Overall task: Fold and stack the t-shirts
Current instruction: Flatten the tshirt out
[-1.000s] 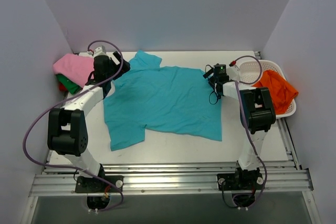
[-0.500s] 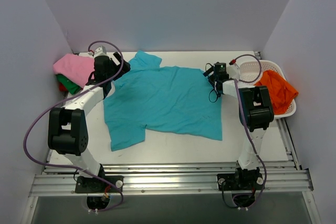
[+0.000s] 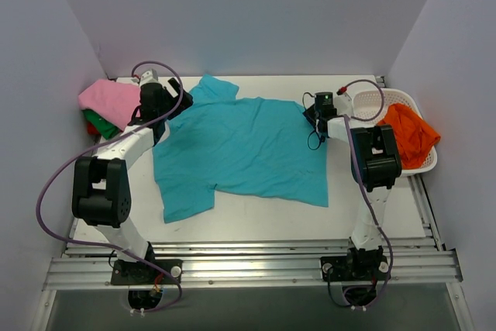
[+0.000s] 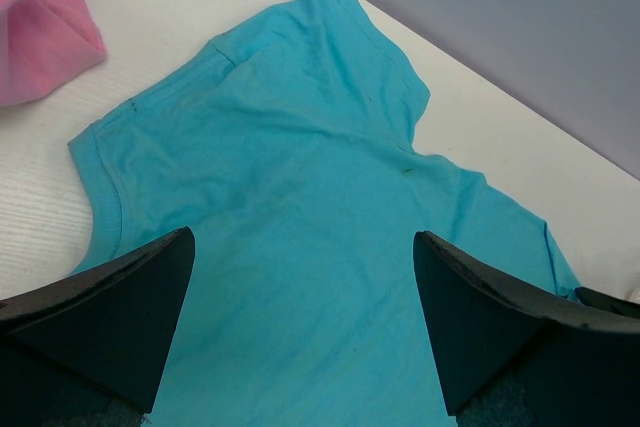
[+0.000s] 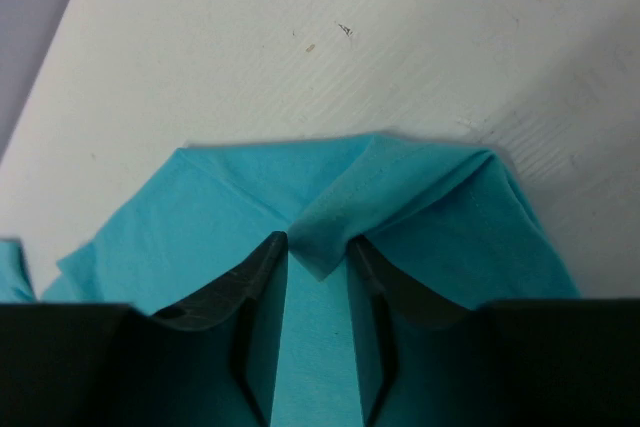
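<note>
Teal shirt (image 3: 240, 149) lies spread flat on the tabletop (image 3: 256, 218), between the two arms. One sleeve points to the far edge, the other to the near edge, and the hem runs along the right side.

Left fingers (image 4: 130, 297): wide apart over the collar and shoulder area at the far left of the shirt. Only flat cloth shows in the gap below them. The tips do not touch the fabric.

Right fingers (image 5: 262, 265): narrow, at the far right corner of the hem. In the right wrist view a raised ridge of teal cloth sits between the two tips and meets both, so we record a pinch on the shirt. The corner is puckered around the tips, with bare tabletop just beyond it.

Pink shirt (image 3: 108, 98) is piled at the far left corner, with a green shirt (image 3: 99, 123) under it. Both lie apart from the teal one.

Orange shirt (image 3: 409, 133) lies in the basket (image 3: 370, 105) at the right edge, draped over its rim.
</note>
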